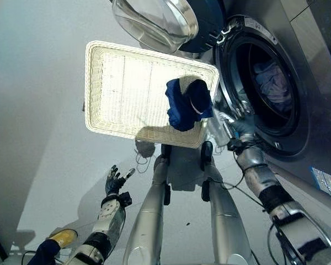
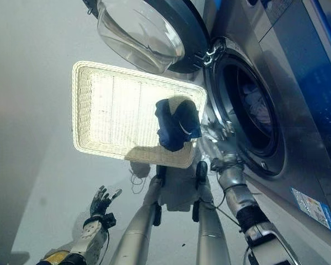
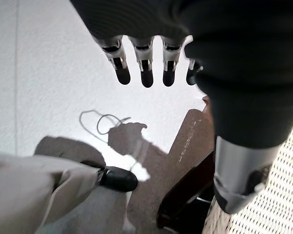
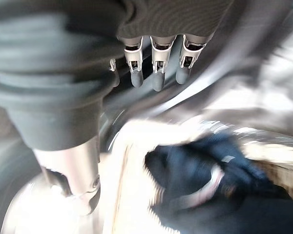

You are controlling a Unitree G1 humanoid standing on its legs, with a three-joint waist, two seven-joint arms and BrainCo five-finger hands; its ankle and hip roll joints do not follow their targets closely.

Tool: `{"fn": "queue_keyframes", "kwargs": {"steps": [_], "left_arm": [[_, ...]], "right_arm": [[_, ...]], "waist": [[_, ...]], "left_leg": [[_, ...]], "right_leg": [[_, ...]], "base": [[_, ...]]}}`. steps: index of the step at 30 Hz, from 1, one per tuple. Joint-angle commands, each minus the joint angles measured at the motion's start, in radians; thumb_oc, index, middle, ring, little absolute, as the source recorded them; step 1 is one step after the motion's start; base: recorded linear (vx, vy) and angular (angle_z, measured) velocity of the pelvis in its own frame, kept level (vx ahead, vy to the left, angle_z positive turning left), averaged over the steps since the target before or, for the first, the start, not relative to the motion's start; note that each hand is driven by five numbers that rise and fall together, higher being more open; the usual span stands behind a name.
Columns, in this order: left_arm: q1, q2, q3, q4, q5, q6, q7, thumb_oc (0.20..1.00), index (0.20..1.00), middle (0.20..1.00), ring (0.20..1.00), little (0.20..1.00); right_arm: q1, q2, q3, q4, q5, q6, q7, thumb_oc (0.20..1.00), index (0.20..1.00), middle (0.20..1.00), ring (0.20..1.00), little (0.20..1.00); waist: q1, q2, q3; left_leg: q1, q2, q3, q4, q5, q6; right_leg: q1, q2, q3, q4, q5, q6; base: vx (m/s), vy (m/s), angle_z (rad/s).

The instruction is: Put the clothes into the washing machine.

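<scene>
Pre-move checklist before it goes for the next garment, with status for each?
1. Washer door swung open: ok.
2. Drum opening unblocked: ok; light clothes sit inside, mouth free.
3. Garment left in basket: ok; dark blue clothes lie at its corner nearest the washer.
4. Right robot hand free to grasp: ok; fingers straight and holding nothing in the right wrist view, hand between basket and drum rim.
5. Left robot hand out of the way: ok; open, low over the floor, away from basket.
6. Garment free of the basket rim: cannot tell.
</scene>
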Motion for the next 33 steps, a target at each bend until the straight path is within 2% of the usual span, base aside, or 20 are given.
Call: {"fn": "queue_keyframes", "kwargs": {"steps": [1, 3, 9, 13, 17, 21, 23, 25, 26, 30, 33], "left_arm": [[0.075, -0.008, 0.051, 0.02, -0.013, -0.049, -0.022, 1.0, 1.0, 1.0, 1.0, 1.0], [0.065, 0.001, 0.054, 0.041, -0.024, -0.053, -0.04, 1.0, 1.0, 1.0, 1.0, 1.0], [0.018, 0.031, 0.045, 0.099, -0.046, -0.043, -0.078, 1.0, 1.0, 1.0, 1.0, 1.0], [-0.013, 0.054, 0.02, 0.127, -0.056, -0.051, -0.106, 1.0, 1.0, 1.0, 1.0, 1.0], [-0.027, 0.072, -0.002, 0.124, -0.063, -0.044, -0.111, 1.0, 1.0, 1.0, 1.0, 1.0], [-0.052, 0.086, -0.023, 0.112, -0.05, -0.011, -0.096, 1.0, 1.0, 1.0, 1.0, 1.0], [-0.058, 0.09, -0.036, 0.102, -0.047, -0.002, -0.088, 1.0, 1.0, 1.0, 1.0, 1.0], [-0.071, 0.09, -0.05, 0.097, -0.045, 0.006, -0.083, 1.0, 1.0, 1.0, 1.0, 1.0], [-0.075, 0.089, -0.057, 0.091, -0.042, 0.008, -0.079, 1.0, 1.0, 1.0, 1.0, 1.0], [-0.081, 0.084, -0.081, 0.068, -0.033, 0.009, -0.069, 1.0, 1.0, 1.0, 1.0, 1.0], [-0.088, 0.082, -0.1, 0.043, -0.022, 0.012, -0.061, 1.0, 1.0, 1.0, 1.0, 1.0]], "right_arm": [[0.003, -0.074, 0.05, -0.144, -0.292, -0.016, -0.067, 1.0, 1.0, 1.0, 1.0, 1.0], [-0.01, -0.105, 0.079, -0.179, -0.347, 0.0, -0.069, 1.0, 1.0, 1.0, 1.0, 1.0], [-0.114, -0.166, 0.208, -0.195, -0.475, 0.065, 0.016, 1.0, 1.0, 1.0, 1.0, 1.0], [-0.233, -0.212, 0.339, -0.112, -0.52, 0.115, 0.075, 1.0, 1.0, 1.0, 1.0, 1.0], [-0.324, -0.231, 0.421, -0.03, -0.559, 0.165, 0.075, 1.0, 1.0, 1.0, 1.0, 1.0], [-0.423, -0.201, 0.477, 0.118, -0.572, 0.249, 0.084, 1.0, 1.0, 1.0, 1.0, 1.0], [-0.459, -0.183, 0.496, 0.196, -0.549, 0.311, 0.098, 1.0, 1.0, 1.0, 1.0, 1.0], [-0.516, -0.163, 0.523, 0.313, -0.568, 0.407, 0.129, 1.0, 1.0, 1.0, 1.0, 1.0], [-0.535, -0.156, 0.533, 0.352, -0.541, 0.429, 0.13, 1.0, 1.0, 1.0, 1.0, 1.0], [-0.579, -0.118, 0.533, 0.532, -0.525, 0.54, 0.181, 1.0, 1.0, 1.0, 1.0, 1.0], [-0.61, -0.09, 0.51, 0.678, -0.51, 0.596, 0.215, 1.0, 1.0, 1.0, 1.0, 1.0]], "waist": [[-0.027, -0.01, -0.017], [-0.027, -0.014, -0.017], [-0.006, -0.018, -0.017], [0.026, -0.018, -0.017], [0.055, -0.022, -0.017], [0.085, -0.03, -0.017], [0.099, -0.031, -0.017], [0.116, -0.029, -0.017], [0.122, -0.028, -0.017], [0.146, -0.02, -0.017], [0.165, -0.008, -0.017]], "left_leg": [[-0.011, -0.061, 0.029, 0.06, -0.022, -0.009], [-0.012, -0.059, 0.026, 0.065, -0.024, -0.012], [-0.014, -0.054, 0.019, 0.069, -0.022, -0.018], [-0.015, -0.051, 0.003, 0.042, -0.005, -0.023], [-0.02, -0.05, -0.018, 0.027, 0.006, -0.025], [-0.041, -0.047, -0.039, 0.028, 0.007, -0.03], [-0.052, -0.045, -0.045, 0.024, 0.011, -0.031], [-0.065, -0.042, -0.052, 0.018, 0.015, -0.034], [-0.07, -0.042, -0.055, 0.015, 0.017, -0.033], [-0.091, -0.042, -0.068, 0.011, 0.023, -0.033], [-0.11, -0.044, -0.08, 0.01, 0.028, -0.032]], "right_leg": [[0.038, 0.042, 0.015, -0.108, 0.119, 0.025], [0.039, 0.042, 0.015, -0.102, 0.114, 0.028], [0.042, 0.039, -0.004, -0.088, 0.099, 0.036], [0.046, 0.04, -0.025, -0.088, 0.093, 0.041], [0.043, 0.037, -0.046, -0.089, 0.094, 0.046], [0.027, 0.028, -0.076, -0.092, 0.099, 0.052], [0.019, 0.025, -0.088, -0.094, 0.102, 0.054], [0.009, 0.024, -0.098, -0.096, 0.104, 0.054], [0.006, 0.022, -0.103, -0.097, 0.104, 0.055], [-0.01, 0.017, -0.121, -0.096, 0.107, 0.055], [-0.025, 0.011, -0.133, -0.096, 0.109, 0.055]], "base": [[-0.04, 0.044, 0.02], [-0.01, 0.007, 0.02], [-0.02, -0.036, 0.07], [-0.03, -0.08, 0.15], [-0.02, -0.071, 0.17], [0.0, -0.097, 0.25], [0.01, -0.093, 0.22], [0.01, -0.08, 0.22], [0.01, -0.067, 0.17], [0.02, -0.054, 0.13], [0.02, -0.053, 0.18]]}}
